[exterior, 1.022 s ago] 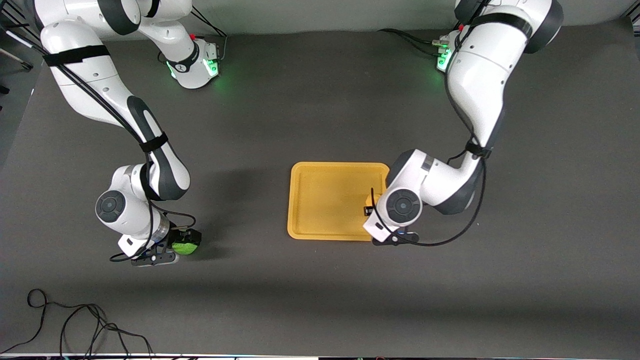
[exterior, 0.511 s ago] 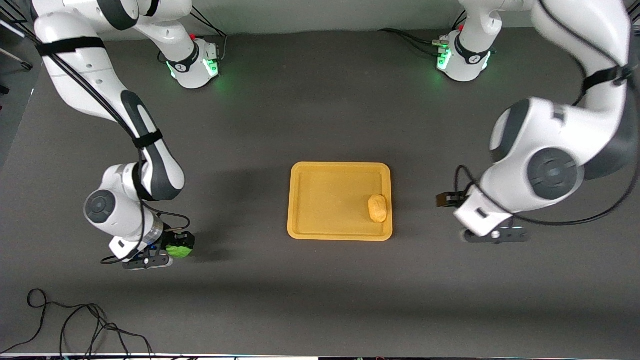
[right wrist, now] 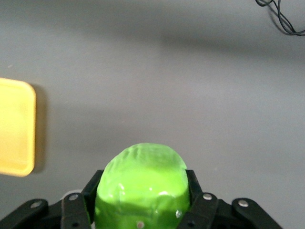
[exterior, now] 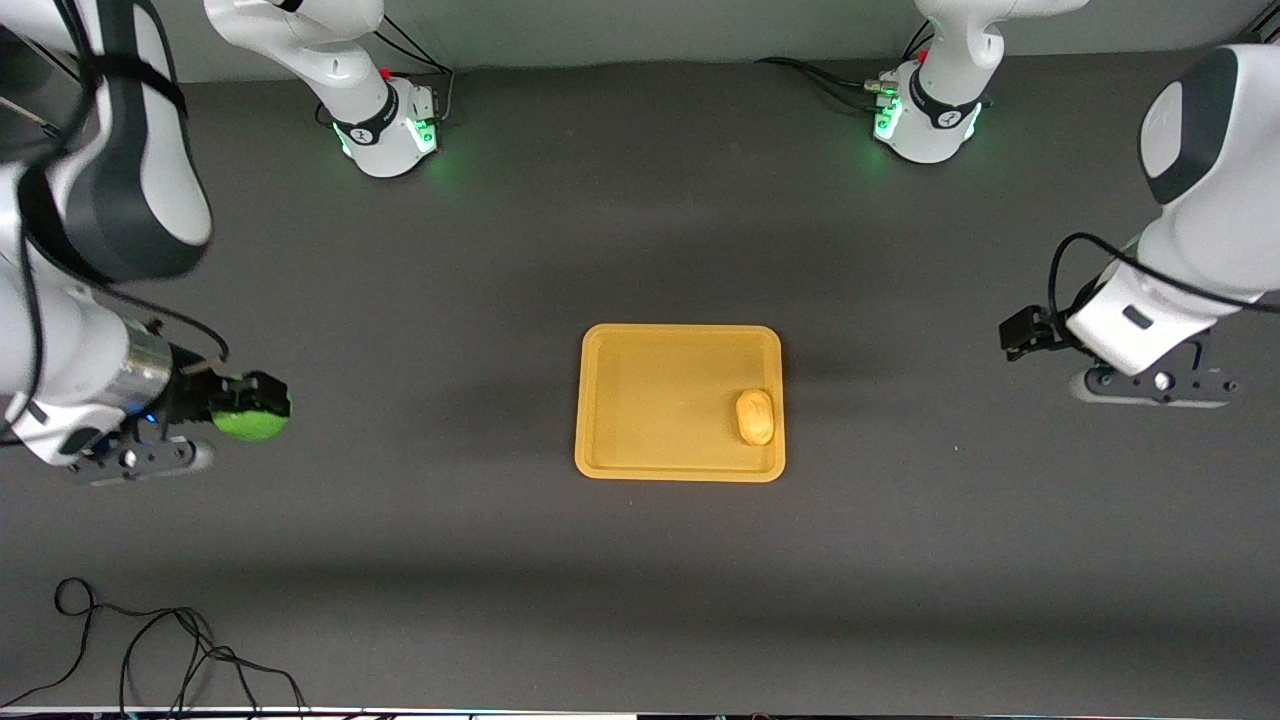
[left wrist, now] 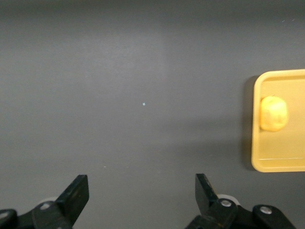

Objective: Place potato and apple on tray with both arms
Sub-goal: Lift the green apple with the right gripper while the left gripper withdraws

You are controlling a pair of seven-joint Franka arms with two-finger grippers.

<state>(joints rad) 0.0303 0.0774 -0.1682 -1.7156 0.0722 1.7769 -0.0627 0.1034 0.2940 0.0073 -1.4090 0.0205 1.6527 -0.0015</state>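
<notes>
The yellow-orange potato (exterior: pixel 755 416) lies in the yellow tray (exterior: pixel 650 400), at the tray's edge toward the left arm's end; both also show in the left wrist view, the potato (left wrist: pixel 273 113) on the tray (left wrist: pixel 271 160). My right gripper (exterior: pixel 243 405) is shut on the green apple (exterior: pixel 250 421) and holds it above the table at the right arm's end, well apart from the tray. In the right wrist view the apple (right wrist: pixel 142 188) fills the space between the fingers. My left gripper (exterior: pixel 1020 335) is open and empty, up over bare table at the left arm's end (left wrist: pixel 142 191).
A loose black cable (exterior: pixel 150 650) lies on the dark table near the front camera at the right arm's end. The two arm bases (exterior: pixel 390 125) glow green along the table's top edge. The tray's corner shows in the right wrist view (right wrist: pixel 16 129).
My left gripper let go of the potato on the tray, then rose and drew back toward the left arm's end. My right gripper lifted the apple off the table.
</notes>
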